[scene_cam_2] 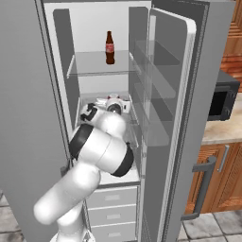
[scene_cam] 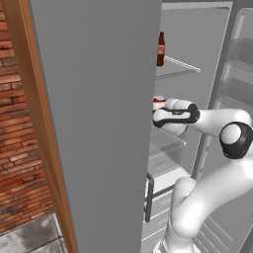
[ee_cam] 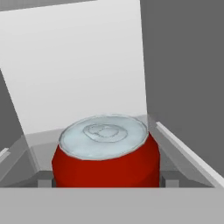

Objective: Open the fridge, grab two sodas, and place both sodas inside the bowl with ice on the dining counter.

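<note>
Our fingers (ee_cam: 45,179) stand apart on either side of the red can (ee_cam: 105,157), one low at each flank, and we cannot tell whether they touch its wall yet. They are spread because the can is wide, so the jaws need nearly their full span to straddle it. The can stands upright on a middle glass shelf (scene_cam_2: 127,124) of the fridge (scene_cam_2: 94,28), silver top toward our camera, which suggests we are coming in level and slightly above. Our gripper (scene_cam: 157,112) reaches deep past the open door (scene_cam_2: 175,94), with the arm bent inward to clear it. The cola bottle (scene_cam_2: 109,47) waits upright on the shelf above, well apart. We judge this the moment just before closing on the first soda.
</note>
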Available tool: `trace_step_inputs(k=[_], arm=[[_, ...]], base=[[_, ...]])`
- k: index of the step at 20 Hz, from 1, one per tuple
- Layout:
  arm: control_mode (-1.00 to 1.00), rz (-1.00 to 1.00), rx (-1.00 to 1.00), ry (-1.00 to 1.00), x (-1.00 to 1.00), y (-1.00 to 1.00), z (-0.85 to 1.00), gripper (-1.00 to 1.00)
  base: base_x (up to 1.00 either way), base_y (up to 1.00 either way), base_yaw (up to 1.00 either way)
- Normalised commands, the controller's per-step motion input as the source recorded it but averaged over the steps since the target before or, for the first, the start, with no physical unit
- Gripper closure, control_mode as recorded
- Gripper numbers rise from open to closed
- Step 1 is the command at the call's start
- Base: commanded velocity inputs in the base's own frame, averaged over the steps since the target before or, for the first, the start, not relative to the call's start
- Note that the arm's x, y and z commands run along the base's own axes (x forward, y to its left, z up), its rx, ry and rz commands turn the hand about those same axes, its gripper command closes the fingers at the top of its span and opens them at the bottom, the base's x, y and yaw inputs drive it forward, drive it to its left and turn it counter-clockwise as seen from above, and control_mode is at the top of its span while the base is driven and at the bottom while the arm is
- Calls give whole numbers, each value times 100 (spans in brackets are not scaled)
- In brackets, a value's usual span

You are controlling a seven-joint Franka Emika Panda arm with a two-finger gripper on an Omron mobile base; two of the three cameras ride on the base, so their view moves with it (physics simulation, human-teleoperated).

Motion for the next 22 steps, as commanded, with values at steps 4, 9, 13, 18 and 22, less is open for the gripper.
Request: trace_step_inputs(k=[4,9,13,18,22], arm=[[-100,-8,0,9,0,21,19,100],[-100,-9,0,5,-17,2,24,100],[-100,-7,1,4,-27,-8,36,100],[-100,-6,2,0,-33,-5,52,100],[-100,-6,2,2,-24,-7,58,100]], base=[[0,0,0],[0,0,0],[0,0,0],[0,0,0],[0,0,0]])
